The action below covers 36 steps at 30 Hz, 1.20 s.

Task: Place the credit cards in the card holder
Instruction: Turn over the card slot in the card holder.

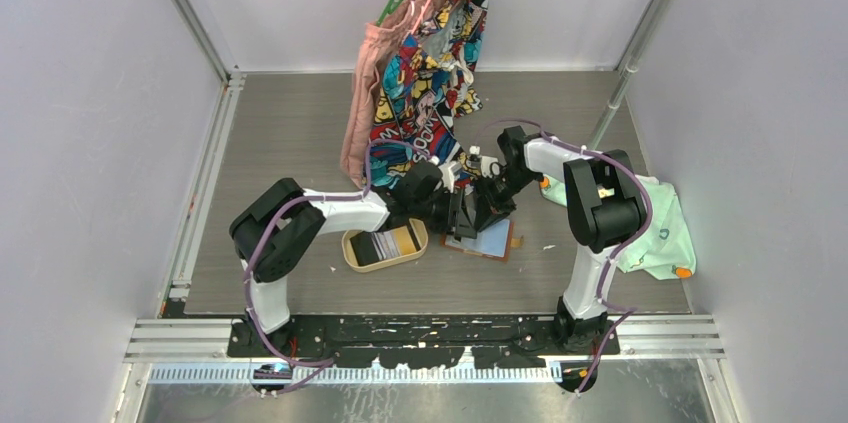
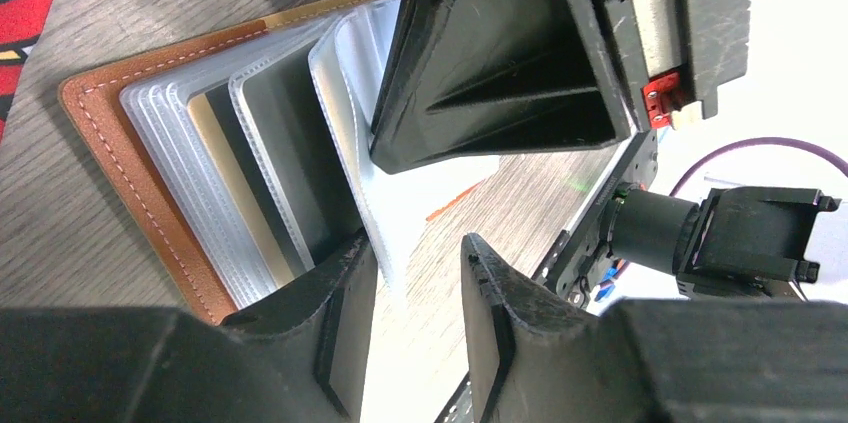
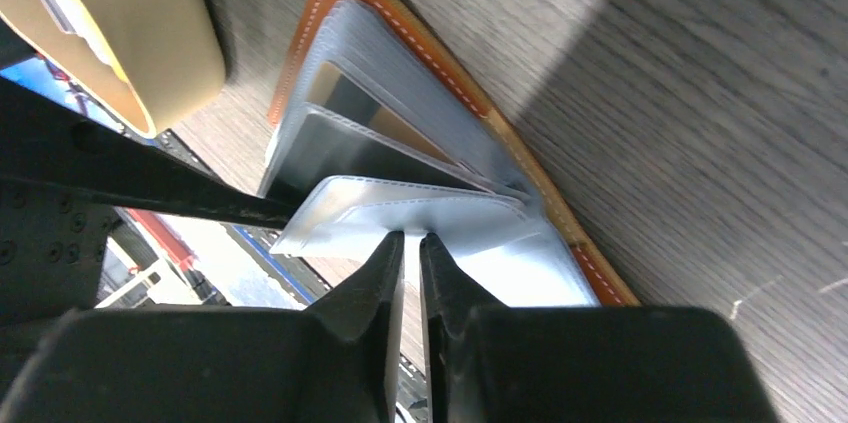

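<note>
Two grippers work at the card holder [image 1: 487, 240], which lies open just right of the wooden tray [image 1: 352, 255]. Right gripper [image 3: 412, 243] pinches one clear sleeve of it. Left gripper [image 2: 415, 268] has its fingers parted beside the sleeve edges. Credit cards [image 1: 385, 245] lie in the tray.

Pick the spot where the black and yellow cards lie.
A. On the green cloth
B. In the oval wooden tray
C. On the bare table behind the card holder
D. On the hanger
B: the top view shows the black and yellow cards lying inside the oval wooden tray, beside the open card holder.
</note>
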Available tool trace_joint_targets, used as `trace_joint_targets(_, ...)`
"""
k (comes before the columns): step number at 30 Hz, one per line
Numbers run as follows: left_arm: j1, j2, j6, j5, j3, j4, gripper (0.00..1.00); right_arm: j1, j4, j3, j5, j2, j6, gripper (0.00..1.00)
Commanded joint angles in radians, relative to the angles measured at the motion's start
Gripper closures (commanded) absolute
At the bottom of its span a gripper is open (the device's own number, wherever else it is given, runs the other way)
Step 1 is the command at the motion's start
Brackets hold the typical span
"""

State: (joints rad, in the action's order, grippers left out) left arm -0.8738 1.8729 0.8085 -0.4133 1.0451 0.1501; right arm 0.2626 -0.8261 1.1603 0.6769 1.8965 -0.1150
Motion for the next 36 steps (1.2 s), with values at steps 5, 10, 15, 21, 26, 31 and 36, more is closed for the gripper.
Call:
trace_joint_targets(5, 0.034, -0.059, 0.006, -0.013, 0.005, 0.072, 0.63, 0.009, 0.006, 0.029, -0.133, -0.012, -0.029, 0.88)
trace_joint_targets(10, 0.047, -0.123, -0.026, 0.041, -0.006, 0.008, 0.63, 0.005, 0.001, 0.030, -0.134, -0.022, -0.034, 0.88)
trace_joint_targets(15, 0.047, -0.158, -0.056, 0.087, -0.008, -0.041, 0.63, 0.002, -0.005, 0.033, -0.123, -0.013, -0.038, 0.88)
trace_joint_targets(21, 0.045, -0.144, -0.033, 0.034, 0.000, -0.004, 0.63, 0.002, -0.008, 0.033, -0.116, -0.012, -0.040, 0.88)
trace_joint_targets(26, 0.031, -0.084, -0.011, 0.006, 0.030, 0.019, 0.63, 0.000, -0.010, 0.035, -0.114, -0.010, -0.041, 0.88)
trace_joint_targets(31, 0.028, -0.032, -0.007, 0.004, 0.054, 0.012, 0.62, 0.000, -0.011, 0.035, -0.112, -0.008, -0.041, 0.88)
trace_joint_targets(36, 0.030, -0.005, -0.034, 0.045, 0.077, -0.060, 0.61, -0.001, -0.013, 0.034, -0.109, -0.010, -0.041, 0.88)
